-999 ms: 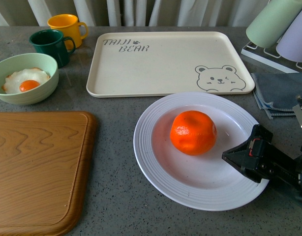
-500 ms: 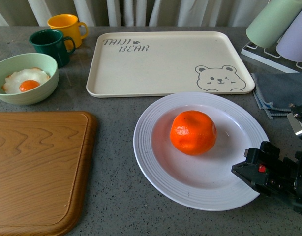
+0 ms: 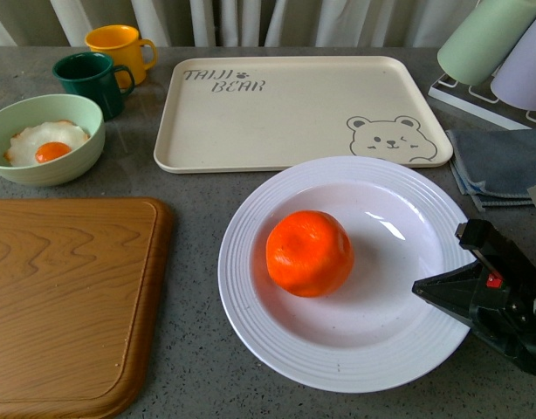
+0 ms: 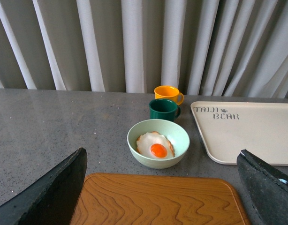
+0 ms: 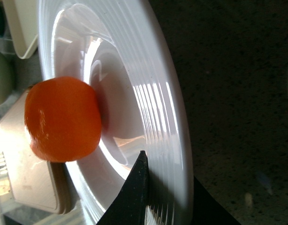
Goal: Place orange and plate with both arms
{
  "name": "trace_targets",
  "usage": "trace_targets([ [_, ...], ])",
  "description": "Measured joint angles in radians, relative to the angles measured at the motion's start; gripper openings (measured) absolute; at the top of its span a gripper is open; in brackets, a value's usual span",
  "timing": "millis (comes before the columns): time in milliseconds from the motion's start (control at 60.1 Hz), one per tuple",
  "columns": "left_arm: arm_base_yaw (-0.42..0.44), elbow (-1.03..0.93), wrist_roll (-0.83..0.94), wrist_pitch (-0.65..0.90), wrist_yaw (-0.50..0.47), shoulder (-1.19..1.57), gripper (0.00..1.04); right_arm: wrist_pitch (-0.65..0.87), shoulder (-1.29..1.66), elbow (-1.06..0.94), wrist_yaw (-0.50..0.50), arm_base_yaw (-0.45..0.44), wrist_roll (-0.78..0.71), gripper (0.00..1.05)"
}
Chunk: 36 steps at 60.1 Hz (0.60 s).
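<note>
At the plate's right rim, right claw closed on the ridged edge: one black finger over the ridges on the inner side, the other under the lip. Grips from the right only, so all the weight lies leftward from the claw, out over the grey speckled table.

Left of centre in the well, orange, resting on the plate's floor, on the far side of the middle from the claw and touched by nothing else. Round, a little flattened, glossy and finely dimpled; likely to roll toward whichever side dips.

Over the near left of the table, left claw spread wide and empty, facing the green bowl with its fried egg. Not seen in the front view; well apart from plate and fruit. Right arm much the nearer, and already on the plate.

No long axis to line up with: round plate, round fruit. Hard, shiny white ware with a smooth well and a wide rim of concentric ridges, which probably gives the pads some bite. Worth keeping level in any carry, since a one-sided hold on a slick dish invites tilt.

Just behind the plate, cream tray, matte, with a low lip; touching or merely overlapping in view, cannot tell. To the left, wooden board, grained, with a groove near its edge.
</note>
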Motion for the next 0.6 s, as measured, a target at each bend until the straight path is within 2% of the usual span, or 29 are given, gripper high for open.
trace_targets([
  [100, 0.000, 0.000, 0.000, 0.000, 0.000, 0.000, 0.96, -0.005, -0.034, 0.001, -0.018, 0.006, 0.016, 0.03],
  [350, 0.000, 0.000, 0.000, 0.000, 0.000, 0.000, 0.96, -0.024, -0.036, 0.030, -0.037, -0.001, 0.047, 0.03],
  [599, 0.000, 0.000, 0.000, 0.000, 0.000, 0.000, 0.96, -0.037, 0.004, 0.140, -0.051, -0.034, 0.116, 0.03],
])
